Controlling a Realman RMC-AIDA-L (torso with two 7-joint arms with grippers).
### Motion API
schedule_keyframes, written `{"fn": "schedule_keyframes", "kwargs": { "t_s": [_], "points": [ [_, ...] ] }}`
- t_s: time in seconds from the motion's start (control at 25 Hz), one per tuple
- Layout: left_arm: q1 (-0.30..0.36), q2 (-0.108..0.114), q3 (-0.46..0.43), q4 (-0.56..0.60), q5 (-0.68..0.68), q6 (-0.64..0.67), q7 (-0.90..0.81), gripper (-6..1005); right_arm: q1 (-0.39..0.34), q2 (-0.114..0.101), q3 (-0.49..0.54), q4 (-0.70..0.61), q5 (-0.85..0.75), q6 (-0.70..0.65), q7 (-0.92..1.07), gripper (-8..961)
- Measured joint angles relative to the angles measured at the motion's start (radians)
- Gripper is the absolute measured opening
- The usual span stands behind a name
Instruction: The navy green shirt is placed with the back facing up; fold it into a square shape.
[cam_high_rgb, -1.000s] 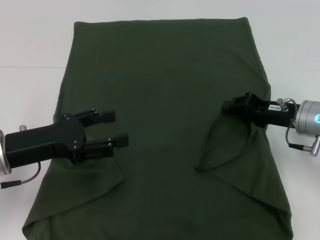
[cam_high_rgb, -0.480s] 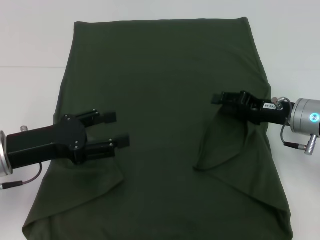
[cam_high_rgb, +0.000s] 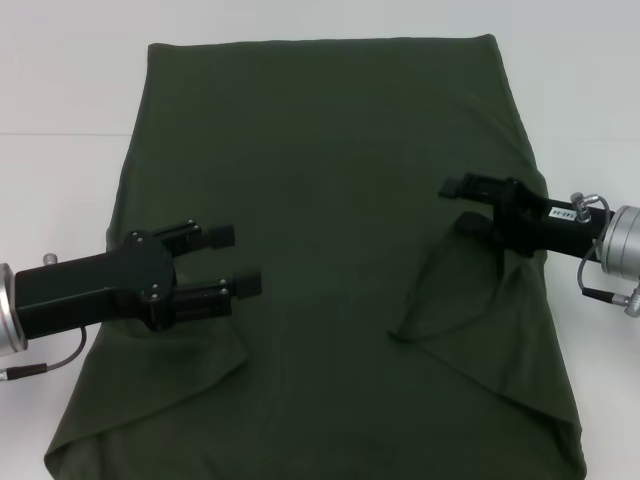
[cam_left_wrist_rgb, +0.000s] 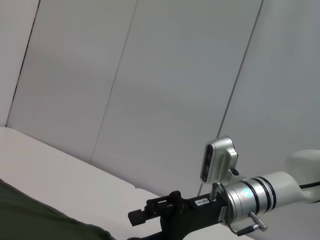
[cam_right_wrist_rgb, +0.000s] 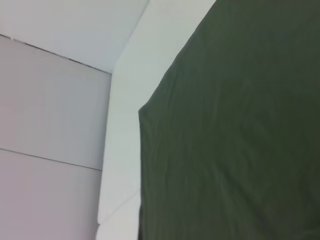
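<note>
The navy green shirt (cam_high_rgb: 330, 200) lies flat on the white table, with both side flaps folded inward over its lower half. My left gripper (cam_high_rgb: 232, 260) hovers open over the left folded flap, with nothing between its fingers. Over the right folded flap (cam_high_rgb: 470, 290) my right gripper (cam_high_rgb: 452, 200) is just above the cloth; the left wrist view shows this right gripper (cam_left_wrist_rgb: 137, 227) with a gap between its fingers and nothing held. The shirt (cam_right_wrist_rgb: 240, 125) fills most of the right wrist view, and a corner of the shirt (cam_left_wrist_rgb: 30, 220) shows in the left wrist view.
The white table (cam_high_rgb: 60, 90) shows bare around the top and both sides of the shirt. Grey wall panels (cam_left_wrist_rgb: 150, 75) stand behind the table. The shirt's lower edge runs to the front edge of the head view.
My right gripper has opened, leaving the right flap lying on the shirt. The left gripper has barely moved.
</note>
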Motion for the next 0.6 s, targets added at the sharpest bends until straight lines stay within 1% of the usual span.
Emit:
{"fn": "schedule_keyframes", "kwargs": {
  "t_s": [0.24,0.6],
  "points": [
    [0.001,0.001,-0.001,0.000,0.000,0.001,0.000,841,0.001,0.008,0.001,0.003,0.083,-0.061,0.006,717],
    [0.008,0.000,-0.002,0.000,0.000,0.004,0.000,841,-0.033,0.008,0.005,0.020,0.133,-0.067,0.015,716]
  ]
}}
